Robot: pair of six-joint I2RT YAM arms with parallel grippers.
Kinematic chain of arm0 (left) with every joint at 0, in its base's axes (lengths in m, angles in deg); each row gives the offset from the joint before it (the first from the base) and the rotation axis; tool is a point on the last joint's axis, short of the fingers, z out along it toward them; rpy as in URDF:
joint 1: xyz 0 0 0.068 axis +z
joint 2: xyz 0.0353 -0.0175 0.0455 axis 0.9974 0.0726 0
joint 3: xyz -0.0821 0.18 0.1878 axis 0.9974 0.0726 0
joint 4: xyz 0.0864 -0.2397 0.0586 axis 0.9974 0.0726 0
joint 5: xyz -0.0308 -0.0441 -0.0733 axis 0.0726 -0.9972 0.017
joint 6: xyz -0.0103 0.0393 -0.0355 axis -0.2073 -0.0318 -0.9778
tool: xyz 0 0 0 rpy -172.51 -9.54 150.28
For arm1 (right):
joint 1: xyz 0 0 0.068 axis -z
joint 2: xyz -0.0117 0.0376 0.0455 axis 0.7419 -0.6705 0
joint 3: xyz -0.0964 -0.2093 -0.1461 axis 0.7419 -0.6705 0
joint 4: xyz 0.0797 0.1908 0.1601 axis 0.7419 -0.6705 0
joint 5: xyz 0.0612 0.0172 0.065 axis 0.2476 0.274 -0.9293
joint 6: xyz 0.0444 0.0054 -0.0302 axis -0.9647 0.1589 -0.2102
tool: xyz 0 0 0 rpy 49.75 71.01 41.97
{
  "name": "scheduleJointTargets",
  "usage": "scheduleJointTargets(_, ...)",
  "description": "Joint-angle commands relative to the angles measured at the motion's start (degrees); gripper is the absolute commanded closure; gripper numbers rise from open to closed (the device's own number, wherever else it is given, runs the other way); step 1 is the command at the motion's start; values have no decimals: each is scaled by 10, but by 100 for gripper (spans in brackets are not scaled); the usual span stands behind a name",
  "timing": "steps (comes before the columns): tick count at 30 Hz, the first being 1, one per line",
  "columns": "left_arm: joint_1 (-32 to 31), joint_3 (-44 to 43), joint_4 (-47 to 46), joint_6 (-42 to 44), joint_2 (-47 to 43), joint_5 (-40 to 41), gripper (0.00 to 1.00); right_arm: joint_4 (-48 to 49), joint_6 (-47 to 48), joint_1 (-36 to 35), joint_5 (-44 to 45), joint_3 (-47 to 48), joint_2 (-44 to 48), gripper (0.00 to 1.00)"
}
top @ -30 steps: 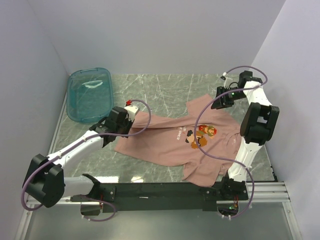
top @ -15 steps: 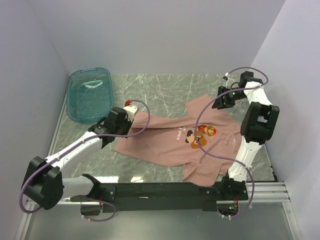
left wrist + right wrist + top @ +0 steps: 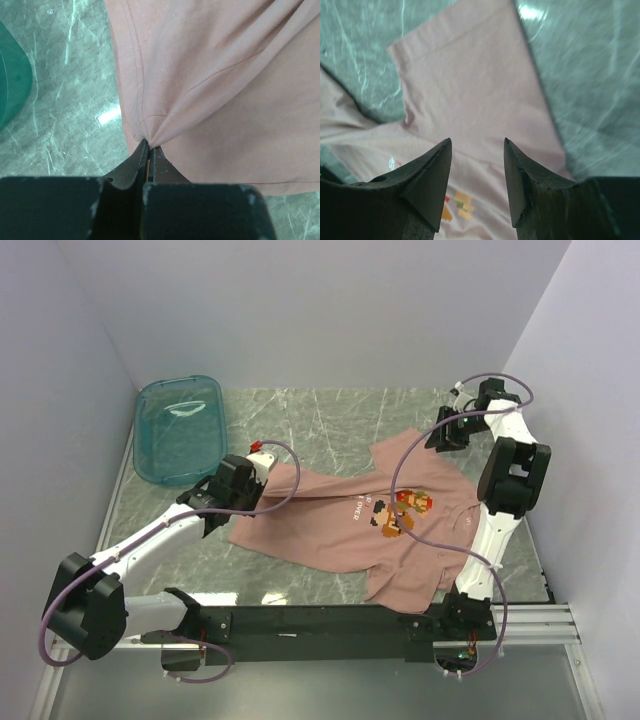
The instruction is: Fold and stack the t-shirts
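Left claw (image 3: 149,146) clamped on shirt (image 3: 225,90) edge — fabric puckers at its tips. Right claw (image 3: 477,150) apart, gripping nothing — shirt spread below, ahead of it.

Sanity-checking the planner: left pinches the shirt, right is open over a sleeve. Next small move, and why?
Probably lower the right gripper onto the sleeve and close. Its jaws stand open above the cloth, holding nothing, while the left gripper is shut on an edge of the t-shirt, so the fold likely needs a second grip.
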Motion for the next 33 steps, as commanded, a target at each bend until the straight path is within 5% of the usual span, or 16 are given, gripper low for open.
scheduleJointTargets(1, -2, -5, 0, -4, -18, 4, 100, 16, -25, 2, 17, 64, -27, 47)
scheduleJointTargets(17, -3, -29, 18, -30, 14, 5, 100, 40, 2, -70, 158, 256, -143, 50)
scheduleJointTargets(33, -3, -40, 30, -31, 34, 12, 100, 31, 64, -121, 262, 322, -192, 50)
